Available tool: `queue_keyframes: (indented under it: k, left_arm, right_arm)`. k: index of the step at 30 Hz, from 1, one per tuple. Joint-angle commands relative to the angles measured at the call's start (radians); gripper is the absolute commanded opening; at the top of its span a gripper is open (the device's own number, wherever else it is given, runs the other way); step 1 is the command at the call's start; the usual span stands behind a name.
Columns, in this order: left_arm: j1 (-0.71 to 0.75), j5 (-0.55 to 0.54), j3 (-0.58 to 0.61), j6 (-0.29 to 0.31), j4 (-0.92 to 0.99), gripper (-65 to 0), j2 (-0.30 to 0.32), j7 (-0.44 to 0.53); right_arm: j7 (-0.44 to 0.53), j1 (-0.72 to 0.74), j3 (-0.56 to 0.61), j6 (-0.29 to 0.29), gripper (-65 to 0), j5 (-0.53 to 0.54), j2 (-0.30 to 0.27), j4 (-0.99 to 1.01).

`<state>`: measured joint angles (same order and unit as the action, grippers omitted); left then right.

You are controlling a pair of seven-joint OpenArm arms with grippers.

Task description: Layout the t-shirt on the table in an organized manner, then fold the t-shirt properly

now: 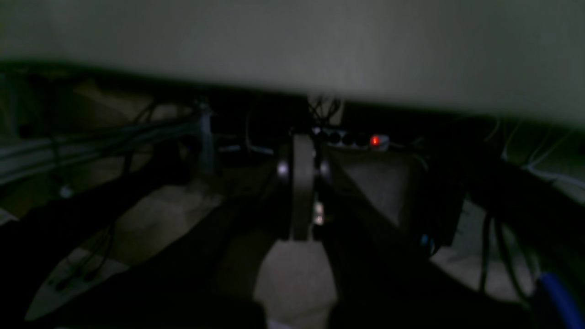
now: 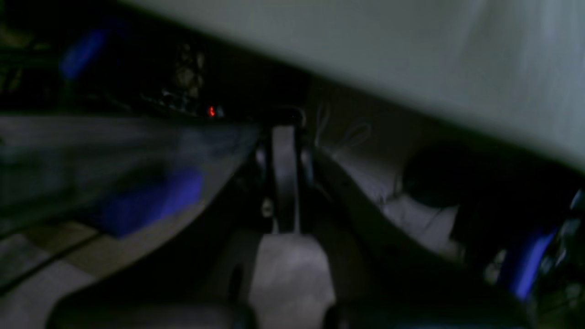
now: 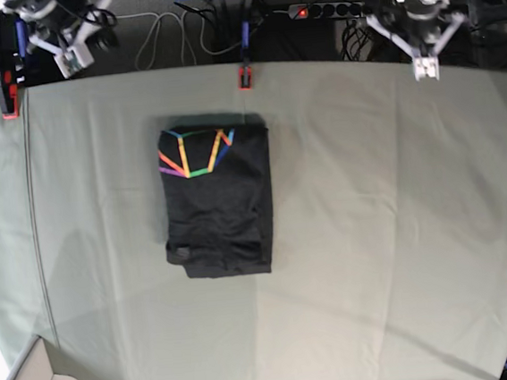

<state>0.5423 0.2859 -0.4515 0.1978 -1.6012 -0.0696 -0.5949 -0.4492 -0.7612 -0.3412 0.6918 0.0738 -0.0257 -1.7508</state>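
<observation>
Shirt folded on the big table

The t-shirt point(image 3: 217, 196) lies folded, left of middle on the table point(image 3: 392, 230). The left gripper point(image 3: 426, 69), top right, and right gripper point(image 3: 73, 59), top left, are closed tight, holding nothing.

You are looking straight down from the base camera, high above the table point(image 3: 374, 232), taking in nearly all of it. Each wrist camera is sitting close behind its own fingers, peering low and blurred past the table's far edge. All three views are sharing the power strip point(image 3: 326, 9) beyond that edge.
</observation>
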Motion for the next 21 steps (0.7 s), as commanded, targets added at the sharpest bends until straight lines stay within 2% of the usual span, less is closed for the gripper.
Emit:
queue_keyframes:
  k: [1,3,6,9,12,16,18,21]
  left_arm:
    - [0.006,-0.018,-0.002,-0.005,0.029,-65.0,-0.008,0.033]
    - [0.006,-0.064,-0.002,-0.005,0.112,-65.0,-0.009,0.082]
    - [0.006,-0.141,-0.007,-0.005,0.261,-65.0,-0.006,0.154]
    - [-0.012,-0.195,0.000,-0.005,0.445,-65.0,0.015,0.278]
    - [-0.066,-0.198,0.020,-0.007,0.677,-65.0,0.043,0.438]
    - [-0.139,-0.198,0.047,-0.007,0.955,-65.0,0.093,0.657]
    - [-0.202,-0.198,0.067,-0.007,1.119,-65.0,0.129,0.777]
    - [-0.339,-0.202,0.122,-0.007,1.395,-65.0,0.198,0.857]
  right_arm:
    - [0.011,-0.005,-0.011,0.006,-65.0,0.011,-0.020,0.028]
    - [0.039,-0.002,-0.009,0.006,-65.0,0.011,-0.050,0.111]
    - [0.129,-0.001,-0.006,0.006,-65.0,0.011,-0.070,0.226]
    - [0.209,0.045,-0.006,0.006,-65.0,0.011,-0.092,0.364]
    - [0.238,0.125,-0.006,0.006,-65.0,-0.002,-0.096,0.539]
    - [0.260,0.210,0.060,0.006,-65.0,-0.148,-0.107,0.717]
    - [0.324,0.243,0.075,0.006,-65.0,-0.194,-0.099,0.802]
    - [0.430,0.297,0.078,0.006,-65.0,-0.199,-0.084,0.938]
